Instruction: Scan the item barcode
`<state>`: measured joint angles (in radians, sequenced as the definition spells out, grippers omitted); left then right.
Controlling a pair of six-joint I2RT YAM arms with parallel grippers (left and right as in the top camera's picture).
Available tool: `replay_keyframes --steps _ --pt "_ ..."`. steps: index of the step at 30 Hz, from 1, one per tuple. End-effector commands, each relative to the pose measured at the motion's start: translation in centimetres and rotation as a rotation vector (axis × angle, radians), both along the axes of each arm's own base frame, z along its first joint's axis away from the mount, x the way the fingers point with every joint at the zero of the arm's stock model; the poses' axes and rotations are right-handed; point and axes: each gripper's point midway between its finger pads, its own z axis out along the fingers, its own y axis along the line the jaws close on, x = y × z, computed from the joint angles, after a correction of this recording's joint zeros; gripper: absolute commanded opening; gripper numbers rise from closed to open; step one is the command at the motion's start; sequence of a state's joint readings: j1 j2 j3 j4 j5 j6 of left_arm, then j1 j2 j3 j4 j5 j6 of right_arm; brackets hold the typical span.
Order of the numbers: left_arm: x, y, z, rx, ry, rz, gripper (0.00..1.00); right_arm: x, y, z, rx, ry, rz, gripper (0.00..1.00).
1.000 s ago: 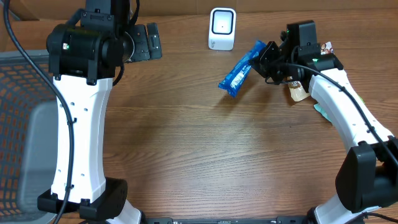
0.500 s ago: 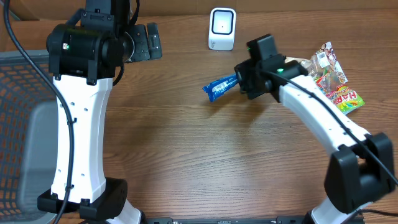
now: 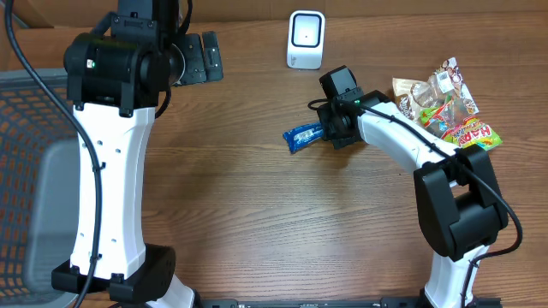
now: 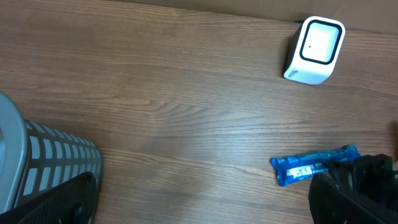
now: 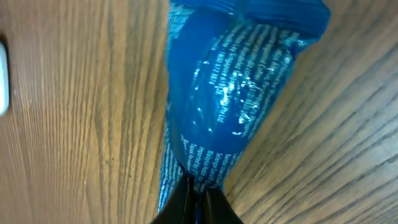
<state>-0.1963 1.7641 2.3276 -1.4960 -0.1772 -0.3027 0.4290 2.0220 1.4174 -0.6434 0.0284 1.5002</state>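
- Overhead view: the right hand [image 3: 329, 133] is clamped on one end of the blue packet [image 3: 301, 136] — centre of frame, over the wooden bench [image 3: 257, 205].
- White scanner [image 3: 306, 39] stands at top centre, above the packet and apart from it.
- Left hand [image 3: 202, 57] — upper left — jaws spread wide, holding nothing.

Right gripper [image 3: 324, 133] pinches one end of a blue packet [image 3: 300, 137] near the scanner [image 3: 306, 39], snack bags [image 3: 447, 107] piled beside its arm [image 3: 394, 137], basket [image 3: 34, 111] way off left.
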Motion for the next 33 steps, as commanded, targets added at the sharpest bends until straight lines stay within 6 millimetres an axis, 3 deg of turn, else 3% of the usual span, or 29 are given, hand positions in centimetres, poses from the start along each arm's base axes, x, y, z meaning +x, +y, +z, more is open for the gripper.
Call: replay_keyframes --steps 1,7,9,10,11,15,18,23,27,33 --pt "0.1 0.2 0.0 0.022 -0.002 -0.007 1.0 -0.1 1.1 0.6 -0.023 -0.037 0.204 0.13" --pt "0.1 0.2 0.0 0.022 -0.002 -0.007 1.0 -1.7 3.8 2.2 -0.058 -0.156 0.839 0.16" --pt "0.1 0.2 0.0 0.022 -0.002 -0.007 1.0 -2.7 3.7 3.0 -0.069 -0.157 0.92 0.37" --pt "0.1 0.2 0.0 0.022 -0.002 -0.007 1.0 -3.1 3.4 3.6 -0.084 -0.159 0.96 0.74" --pt "0.1 0.2 0.0 0.022 -0.002 -0.007 1.0 -3.4 3.3 4.1 -0.097 -0.162 0.996 1.0" --pt "0.1 0.2 0.0 0.021 -0.002 -0.007 1.0 -4.4 2.2 6.3 -0.177 -0.155 1.148 1.0" --pt "0.1 0.2 0.0 0.021 -0.002 -0.007 1.0 -3.9 1.3 7.4 -0.295 -0.182 1.298 1.0" --pt "0.1 0.2 0.0 0.022 -0.002 -0.007 1.0 -1.6 1.9 8.2 -0.55 -0.388 1.79 0.96" --pt "0.1 0.2 0.0 0.022 -0.002 -0.007 1.0 0.3 2.9 7.2 -0.639 -0.491 1.942 0.98" --pt "0.1 0.2 0.0 0.022 -0.002 -0.007 1.0 0.6 2.7 2.9 -0.662 -0.458 2.145 0.99"
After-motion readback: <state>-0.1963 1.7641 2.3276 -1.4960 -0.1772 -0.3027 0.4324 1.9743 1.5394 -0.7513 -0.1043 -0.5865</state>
